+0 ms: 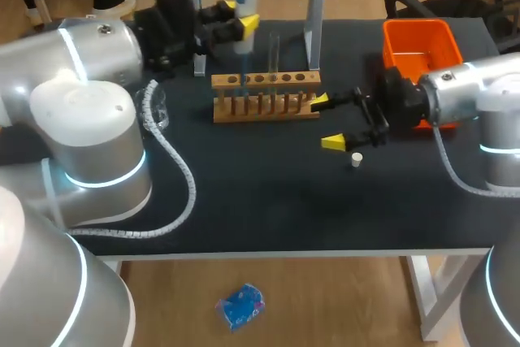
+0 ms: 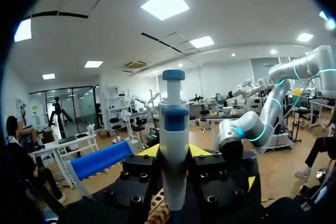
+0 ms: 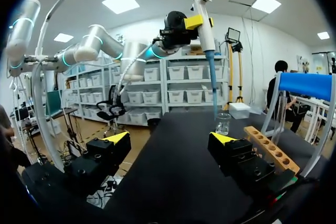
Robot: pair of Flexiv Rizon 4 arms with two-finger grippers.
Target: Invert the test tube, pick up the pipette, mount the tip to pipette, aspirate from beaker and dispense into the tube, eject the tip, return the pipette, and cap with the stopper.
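The left gripper (image 2: pixel 174 153) clamps a smooth white-and-blue cylindrical pipette (image 1: pixel 245 6) upright above the slotted wooden rack (image 1: pixel 266 97), where a clear glass test tube (image 1: pixel 274 53) stands. The right gripper (image 1: pixel 335 123) gapes wide just beside the rack's end, a small white stopper (image 1: pixel 356 160) lying near it

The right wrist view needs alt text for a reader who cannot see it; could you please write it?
The left tool holds a pipette with a blue tip upright, high above the table. The right tool is open and empty, with a wooden rack beside it and a glass beaker ahead.
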